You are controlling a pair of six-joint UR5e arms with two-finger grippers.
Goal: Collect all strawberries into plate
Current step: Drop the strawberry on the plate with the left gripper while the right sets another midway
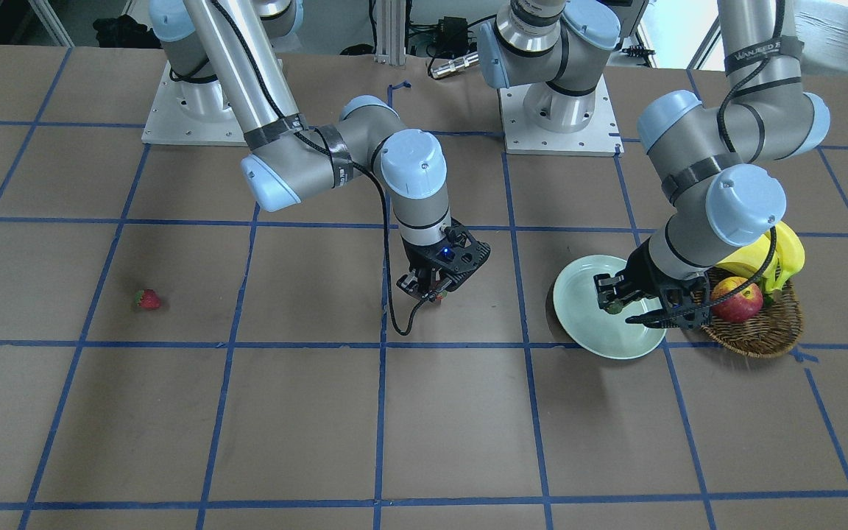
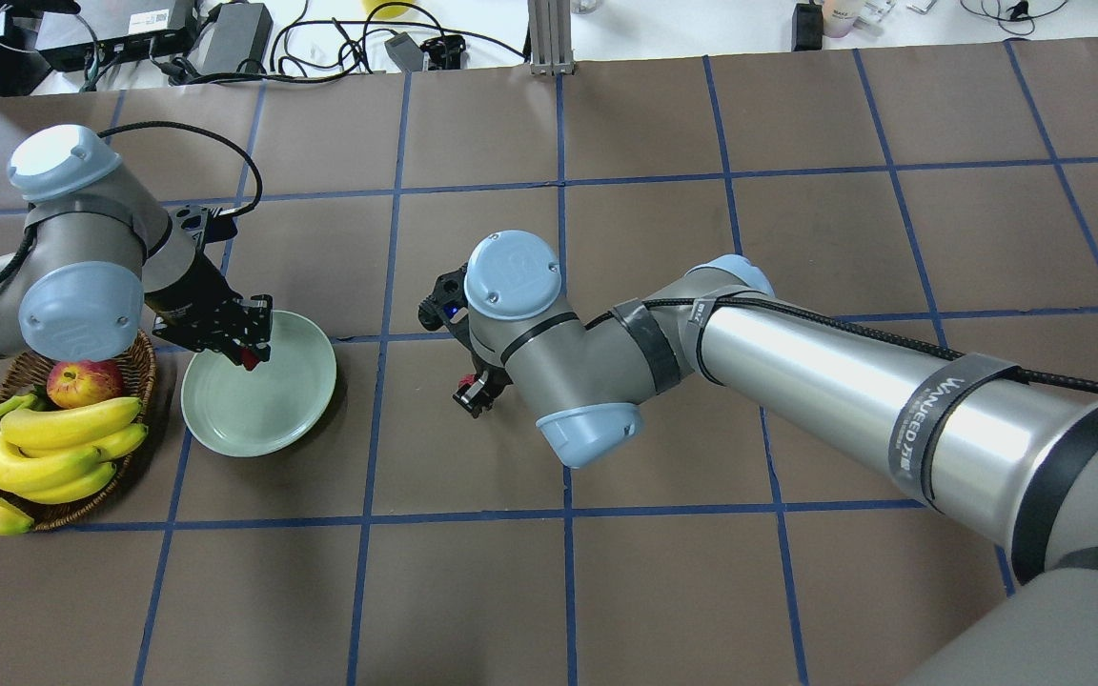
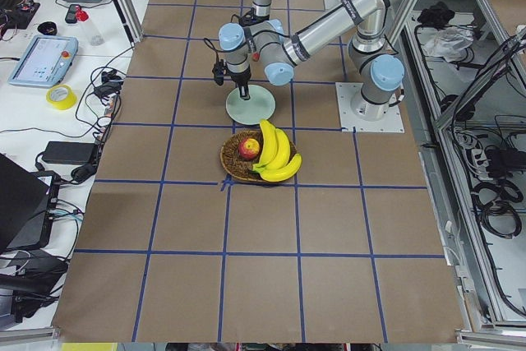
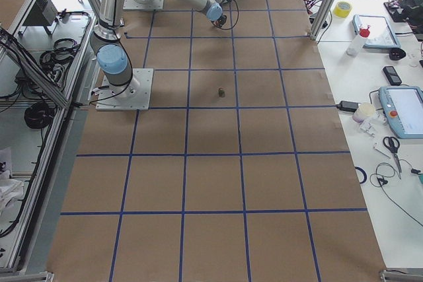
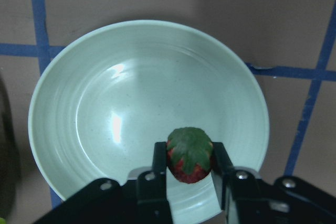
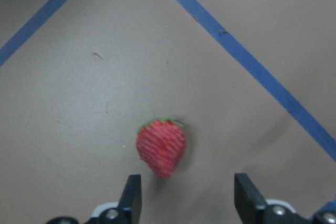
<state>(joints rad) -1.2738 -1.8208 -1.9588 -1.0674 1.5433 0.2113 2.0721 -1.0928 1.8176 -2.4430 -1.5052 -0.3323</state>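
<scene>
Hovering over the plate (image 5: 55,85) — left gripper (image 5: 190,157) clamping 1 strawberry (image 5: 189,148).

The left arm (image 2: 82,276) is bending its wrist downward, the left gripper (image 2: 246,351) pinching a strawberry (image 5: 190,153) between both fingers. The right arm (image 2: 825,381) is stretching toward mid-table, the right gripper (image 6: 187,195) pointing down, fingers spread apart.

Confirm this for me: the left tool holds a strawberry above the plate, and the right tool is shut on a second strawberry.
One part is wrong. The left tool does hold a strawberry above the plate, but the right tool is open: the right wrist view shows its jaws apart and the second strawberry lying loose on the table.
</scene>
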